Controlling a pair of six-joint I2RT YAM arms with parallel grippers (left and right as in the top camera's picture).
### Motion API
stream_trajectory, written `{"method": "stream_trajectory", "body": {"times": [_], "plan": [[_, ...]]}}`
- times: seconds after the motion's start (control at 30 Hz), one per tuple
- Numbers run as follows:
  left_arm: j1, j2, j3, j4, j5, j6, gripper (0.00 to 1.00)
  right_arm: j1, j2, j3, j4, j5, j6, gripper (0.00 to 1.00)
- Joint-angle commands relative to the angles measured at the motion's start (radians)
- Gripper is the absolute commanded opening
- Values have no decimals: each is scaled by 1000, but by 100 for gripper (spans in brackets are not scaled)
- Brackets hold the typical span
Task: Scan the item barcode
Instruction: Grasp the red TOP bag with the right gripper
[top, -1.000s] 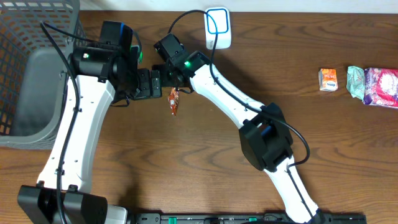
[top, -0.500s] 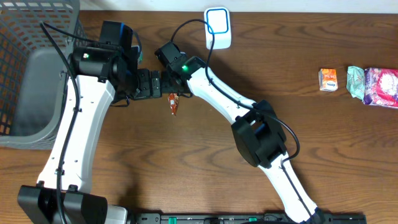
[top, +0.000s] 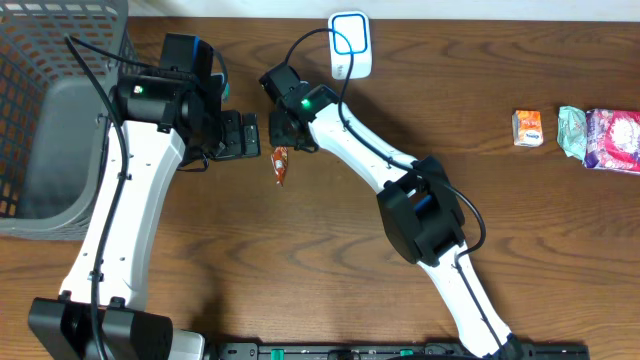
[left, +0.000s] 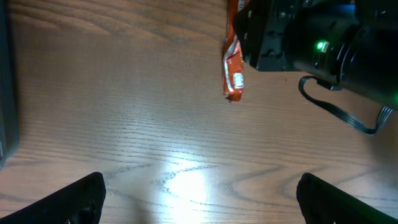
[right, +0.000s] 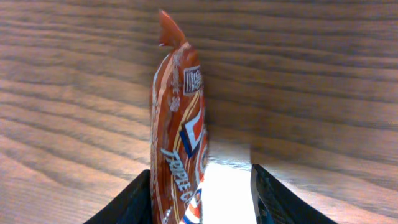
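Packet, orange crinkled foil snack (right: 180, 137): between right tool's (right: 200, 193) part-spread fingers, pinch unconfirmed, likely for carrying to white scanner (top: 350, 45); left tool (left: 202, 196) spread wide, empty.

The tabletop (top: 300, 260) is made of brown wood, and darker wavy lines are seen all over it. The snack packet (right: 177, 143) is coloured orange and red, with white letters and a small blue and white patch. The basket (top: 60, 40) is grey, with a criss-cross pattern of holes. The scanner (top: 350, 45) is white, and a blue loop is drawn on it. The left arm (top: 130, 210) and the right arm (top: 360, 150) are coloured white with black parts, and a tiny green light (top: 303, 103) is lit on each. The fingers (right: 134, 199) are black. An orange box (top: 528, 128), a pale green packet (top: 571, 130) and a pink and purple packet (top: 613, 140) are also seen.
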Motion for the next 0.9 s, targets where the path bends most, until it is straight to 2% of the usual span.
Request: {"method": "stream_trajectory", "body": {"times": [0.0, 0.37, 0.5, 0.57, 0.7, 0.87], "plan": [[0, 2, -3, -3, -10, -5, 98, 5, 20, -5, -5, 14, -16, 44], [0, 2, -3, -3, -10, -5, 98, 51, 20, -53, 14, 86, 11, 37], [0, 2, -3, -3, -10, -5, 98, 50, 20, -53, 14, 90, 10, 19], [0, 2, -3, -3, -10, -5, 98, 50, 20, -52, 14, 91, 2, 3], [0, 2, -3, -3, -10, -5, 98, 50, 12, -29, -2, 119, -71, 1], [0, 2, -3, -3, -10, -5, 98, 44, -44, 5, -108, 338, -99, 1]]}}
